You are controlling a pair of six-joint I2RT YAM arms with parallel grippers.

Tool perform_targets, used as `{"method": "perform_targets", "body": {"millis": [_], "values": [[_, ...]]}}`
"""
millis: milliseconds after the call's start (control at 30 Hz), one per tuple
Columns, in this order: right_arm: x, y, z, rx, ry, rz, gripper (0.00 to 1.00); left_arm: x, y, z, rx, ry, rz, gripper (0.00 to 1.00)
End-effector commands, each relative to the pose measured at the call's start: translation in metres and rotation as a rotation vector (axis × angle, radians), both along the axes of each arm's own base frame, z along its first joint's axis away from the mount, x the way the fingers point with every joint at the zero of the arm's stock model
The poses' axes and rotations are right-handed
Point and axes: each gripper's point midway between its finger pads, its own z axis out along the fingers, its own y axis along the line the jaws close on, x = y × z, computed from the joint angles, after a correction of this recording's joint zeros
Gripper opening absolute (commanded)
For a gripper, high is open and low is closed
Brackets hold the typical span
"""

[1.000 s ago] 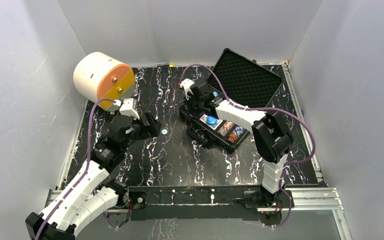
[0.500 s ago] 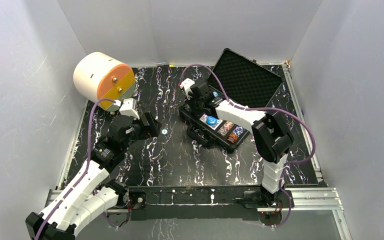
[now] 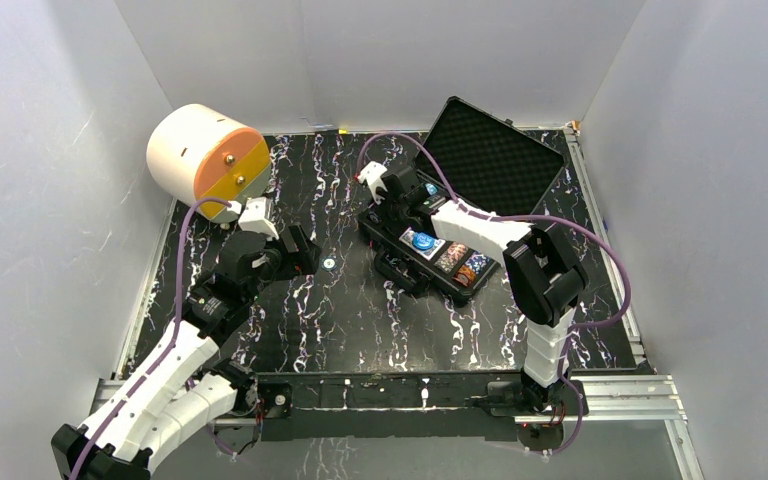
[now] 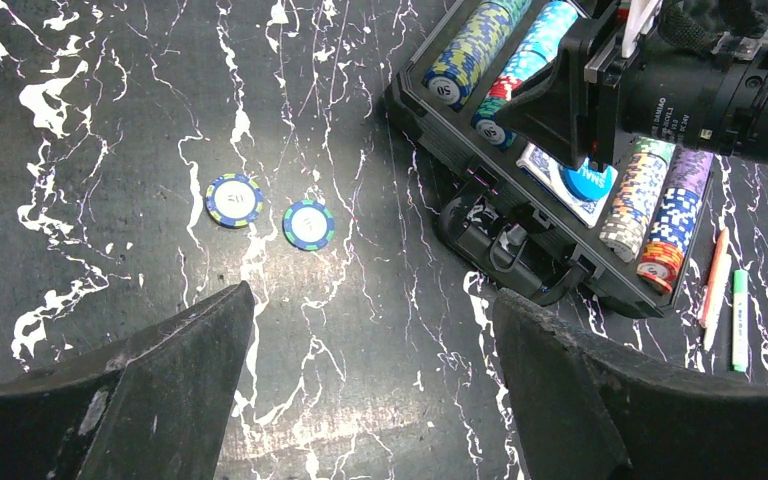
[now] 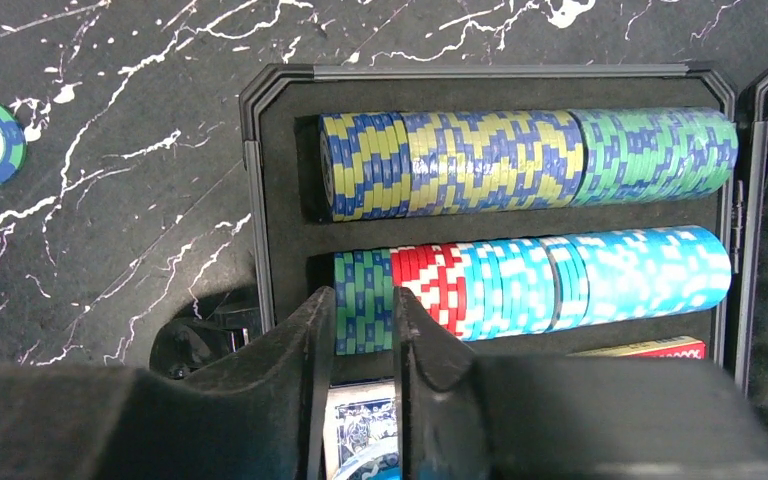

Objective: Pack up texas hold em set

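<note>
Texas hold em set (image 3: pixel 495 165): right gripper (image 5: pixel 363 300) just parted narrowly over green chips (image 5: pixel 363 280), likely release; left gripper (image 4: pixel 372 295) wide; loose chips (image 4: pixel 309 224) remain left.

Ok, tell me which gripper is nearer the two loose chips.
Left. The left gripper hovers just short of the loose chips; the right gripper is over the chip rows in the case.

Glossy black marble-look table (image 3: pixel 360 310); matt foam-lined case (image 3: pixel 495 150); smooth striped chips (image 5: pixel 460 160).
</note>
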Motion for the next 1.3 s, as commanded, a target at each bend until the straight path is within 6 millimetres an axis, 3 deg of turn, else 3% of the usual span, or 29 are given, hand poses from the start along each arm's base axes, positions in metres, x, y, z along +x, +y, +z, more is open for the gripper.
{"method": "perform_targets", "body": {"millis": [0, 167, 233, 367, 500, 800, 1000, 1267], "values": [[0.002, -0.001, 0.025, 0.03, -0.035, -0.009, 0.37, 0.0, 0.006, -0.002, 0.016, -0.004, 0.022, 0.88], [0.001, 0.006, 0.047, 0.102, 0.005, -0.072, 0.45, 0.001, 0.009, 0.004, 0.021, -0.012, 0.039, 0.88], [-0.006, 0.021, 0.072, 0.24, 0.054, -0.129, 0.53, 0.003, 0.022, 0.017, 0.036, -0.033, 0.106, 0.89], [-0.026, 0.046, 0.073, 0.277, 0.111, -0.11, 0.56, 0.005, 0.044, 0.041, 0.047, -0.065, 0.233, 0.89], [-0.049, 0.081, 0.056, 0.257, 0.132, -0.078, 0.6, 0.003, 0.067, 0.066, 0.056, -0.105, 0.345, 0.9], [-0.068, 0.135, 0.003, 0.166, 0.184, -0.055, 0.74, -0.007, 0.091, 0.109, 0.029, -0.188, 0.448, 0.91], [-0.071, 0.153, -0.03, 0.11, 0.22, -0.05, 0.75, -0.009, 0.093, 0.108, 0.033, -0.185, 0.454, 0.91], [-0.066, 0.151, -0.062, 0.016, 0.252, -0.085, 0.7, -0.008, 0.092, 0.098, 0.045, -0.16, 0.453, 0.92]]}}
